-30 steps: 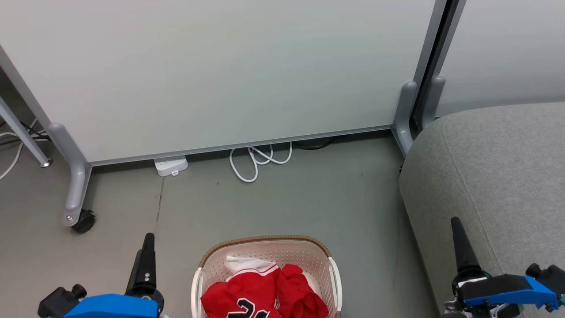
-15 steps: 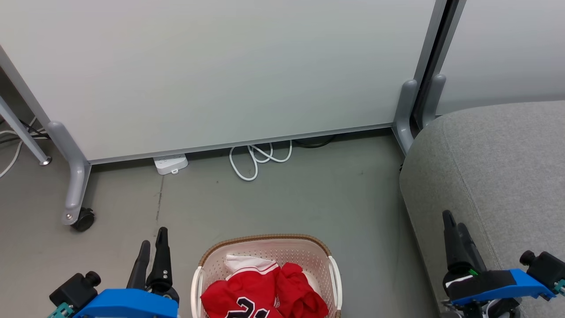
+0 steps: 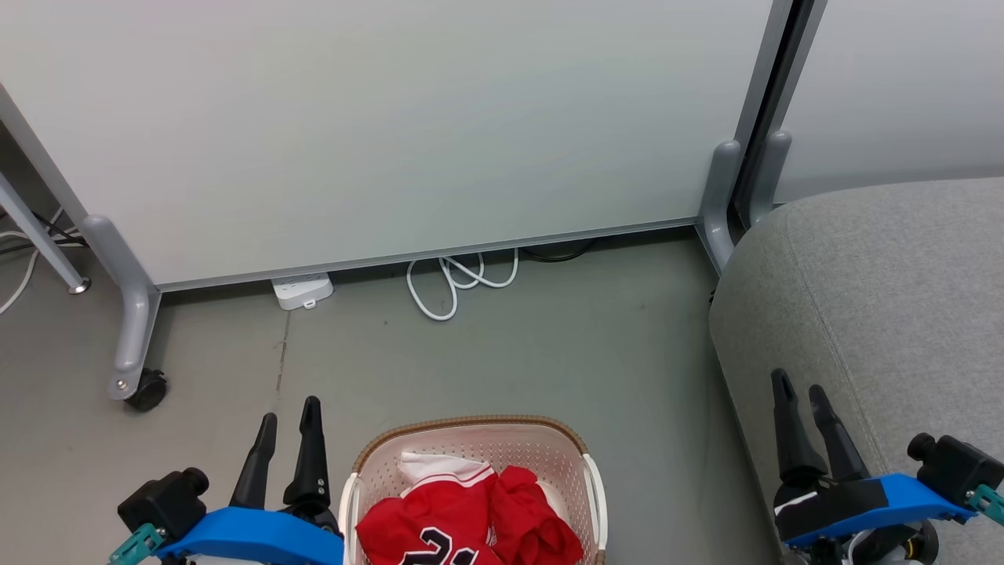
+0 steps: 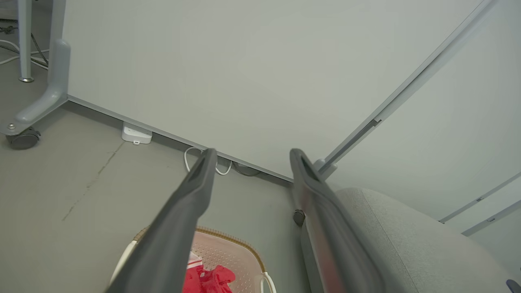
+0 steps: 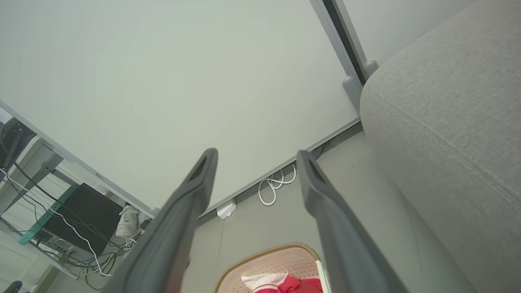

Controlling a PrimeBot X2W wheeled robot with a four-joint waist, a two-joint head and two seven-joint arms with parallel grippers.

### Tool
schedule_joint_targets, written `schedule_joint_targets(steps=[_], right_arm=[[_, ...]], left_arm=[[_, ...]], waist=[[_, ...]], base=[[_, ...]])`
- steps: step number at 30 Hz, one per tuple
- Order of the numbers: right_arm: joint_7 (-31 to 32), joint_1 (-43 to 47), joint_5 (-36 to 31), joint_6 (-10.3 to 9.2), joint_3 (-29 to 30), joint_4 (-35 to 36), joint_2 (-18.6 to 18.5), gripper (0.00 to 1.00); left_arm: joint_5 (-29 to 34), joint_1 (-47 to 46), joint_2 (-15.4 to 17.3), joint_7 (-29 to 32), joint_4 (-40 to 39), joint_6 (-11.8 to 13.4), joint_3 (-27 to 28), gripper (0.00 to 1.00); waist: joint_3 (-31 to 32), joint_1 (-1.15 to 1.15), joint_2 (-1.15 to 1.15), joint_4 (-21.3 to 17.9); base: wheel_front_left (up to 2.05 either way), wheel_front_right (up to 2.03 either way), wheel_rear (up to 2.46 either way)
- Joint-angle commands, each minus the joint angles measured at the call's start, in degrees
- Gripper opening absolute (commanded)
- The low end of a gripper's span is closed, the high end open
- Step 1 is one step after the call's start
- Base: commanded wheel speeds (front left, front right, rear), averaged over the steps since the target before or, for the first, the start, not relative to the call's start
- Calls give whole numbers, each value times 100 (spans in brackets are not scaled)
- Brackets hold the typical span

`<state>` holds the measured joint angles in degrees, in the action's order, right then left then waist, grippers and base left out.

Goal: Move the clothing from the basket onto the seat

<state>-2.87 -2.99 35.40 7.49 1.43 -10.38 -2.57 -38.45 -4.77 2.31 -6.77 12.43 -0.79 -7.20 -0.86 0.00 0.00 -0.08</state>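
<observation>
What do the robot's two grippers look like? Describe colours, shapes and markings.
The left gripper and right gripper each have two long, dark, tapering fingers with a narrow slot near each tip. Each rises from a bright blue housing carrying a black knobbed block and a teal end piece. The right one has a white band at its finger base.

Even, bright, diffuse light — soft faint shadows, no glare — sharp focus, with wide-angle bending in both wrist views.
</observation>
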Motion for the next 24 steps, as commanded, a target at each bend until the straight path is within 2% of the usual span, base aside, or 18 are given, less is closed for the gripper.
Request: schedule_joint_targets(steps=[1,24], right_arm=[[-46,-19,-160,0,-20,93,-28,100],[-236,30,-1559,0,-137,211,-35,100]], left_arm=[[148,-149,47,-57,-74,21,-17,100],[1414,-148,56,-394,-98,129,-223,100]], waist=[[-1,0,0,-1],[13,0,0,-10]], base=[[0,0,0],[0,0,0]])
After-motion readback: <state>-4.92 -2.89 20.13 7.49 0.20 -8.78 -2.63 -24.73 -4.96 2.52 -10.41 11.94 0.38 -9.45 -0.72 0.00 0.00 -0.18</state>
